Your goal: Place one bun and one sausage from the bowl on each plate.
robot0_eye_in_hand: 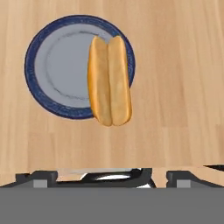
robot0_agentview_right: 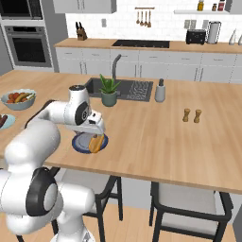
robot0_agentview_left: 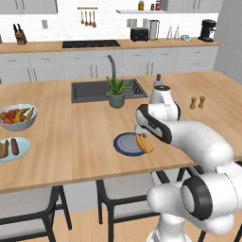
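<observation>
Your claw (robot0_eye_in_hand: 112,177) hangs spread over the bun (robot0_eye_in_hand: 109,81) on the plate (robot0_eye_in_hand: 52,65), so you probably need a sausage (robot0_agentview_left: 14,146) next.

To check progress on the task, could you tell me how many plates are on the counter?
2: the dark blue plate under the gripper, carrying a bun; the pale blue plate at the far left.

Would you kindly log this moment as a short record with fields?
bun: on the dark blue plate's edge, one end overhanging the counter
sausage on this plate: none
gripper: open above the bun, holding nothing
pale blue plate: far left, carrying a bun and a sausage
fruit bowl: behind that plate
</observation>
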Robot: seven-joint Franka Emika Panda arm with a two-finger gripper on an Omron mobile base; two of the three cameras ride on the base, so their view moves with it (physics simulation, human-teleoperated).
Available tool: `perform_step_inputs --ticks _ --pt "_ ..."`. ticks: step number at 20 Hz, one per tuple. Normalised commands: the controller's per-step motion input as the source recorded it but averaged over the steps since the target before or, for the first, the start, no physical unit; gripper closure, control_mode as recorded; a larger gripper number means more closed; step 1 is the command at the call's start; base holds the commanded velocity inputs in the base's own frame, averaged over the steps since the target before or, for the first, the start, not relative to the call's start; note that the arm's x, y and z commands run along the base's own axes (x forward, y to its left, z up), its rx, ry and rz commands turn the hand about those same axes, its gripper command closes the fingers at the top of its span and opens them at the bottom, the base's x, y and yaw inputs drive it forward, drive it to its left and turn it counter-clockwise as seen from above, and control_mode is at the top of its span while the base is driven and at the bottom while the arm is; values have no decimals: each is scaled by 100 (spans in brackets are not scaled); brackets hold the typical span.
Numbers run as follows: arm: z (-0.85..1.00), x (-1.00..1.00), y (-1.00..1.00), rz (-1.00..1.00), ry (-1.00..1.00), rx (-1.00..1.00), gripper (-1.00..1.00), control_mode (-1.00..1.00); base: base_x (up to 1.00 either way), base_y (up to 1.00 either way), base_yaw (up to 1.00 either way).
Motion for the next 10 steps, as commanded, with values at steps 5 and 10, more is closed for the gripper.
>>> perform_step_inputs --ticks 5,10 --pt "67 -80 0 -2 0 0 -100 -100 0 0 0" --pt "55 -71 0 0 0 0 -100 -100 0 0 0"
